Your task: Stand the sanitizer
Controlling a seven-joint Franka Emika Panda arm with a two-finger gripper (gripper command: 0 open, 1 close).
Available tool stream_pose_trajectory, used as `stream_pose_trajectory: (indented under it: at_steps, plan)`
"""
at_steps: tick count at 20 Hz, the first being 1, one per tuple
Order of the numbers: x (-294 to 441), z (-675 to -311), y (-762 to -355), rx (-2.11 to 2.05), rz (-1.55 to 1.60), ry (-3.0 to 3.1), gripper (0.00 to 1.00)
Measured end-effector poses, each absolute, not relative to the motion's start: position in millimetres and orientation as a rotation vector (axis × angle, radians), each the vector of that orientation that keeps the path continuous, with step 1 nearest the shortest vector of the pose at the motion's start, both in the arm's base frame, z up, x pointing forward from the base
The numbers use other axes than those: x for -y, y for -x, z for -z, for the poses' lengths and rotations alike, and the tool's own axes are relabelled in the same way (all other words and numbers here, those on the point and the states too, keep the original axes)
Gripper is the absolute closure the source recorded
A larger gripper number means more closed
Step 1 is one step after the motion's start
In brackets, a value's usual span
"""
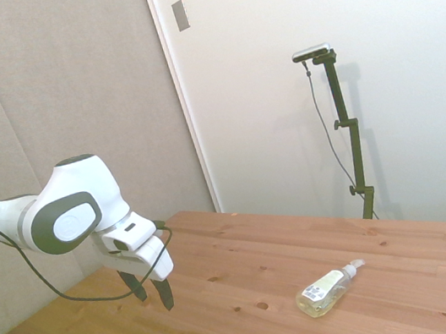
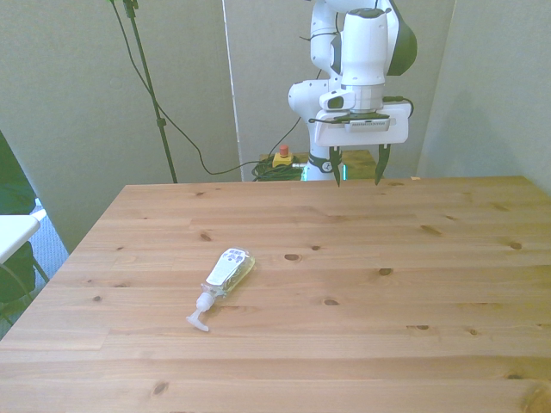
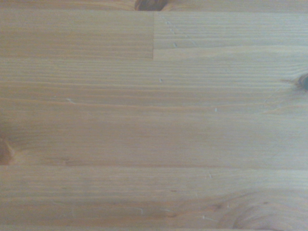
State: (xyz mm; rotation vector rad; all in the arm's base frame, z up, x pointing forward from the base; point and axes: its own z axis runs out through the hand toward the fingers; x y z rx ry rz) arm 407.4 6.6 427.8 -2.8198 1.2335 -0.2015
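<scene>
The sanitizer (image 1: 329,290) (image 2: 225,274) lies on its side on the wooden table (image 2: 387,258), a small clear bottle of pale yellow liquid with its white label facing up and its white pump nozzle pointing toward the table's near edge in the front view. My gripper (image 1: 153,295) (image 2: 358,176) hangs above the table's far edge, well away from the bottle, open with nothing between its fingers. The wrist view holds only bare wood planks (image 3: 154,115).
A red and yellow button box (image 2: 281,158) and cables sit on a wooden stand beyond the table's far edge. A white surface's corner (image 2: 13,231) pokes in at the front view's left.
</scene>
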Motion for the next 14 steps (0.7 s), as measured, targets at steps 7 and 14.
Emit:
stream_pose_trajectory:
  at_steps: [7, 14]
  plan:
    - [42, -441, -430, -1.365, 0.315, 2.743, 0.00]
    - [143, -456, -520, -1.579, 0.402, 2.604, 0.00]
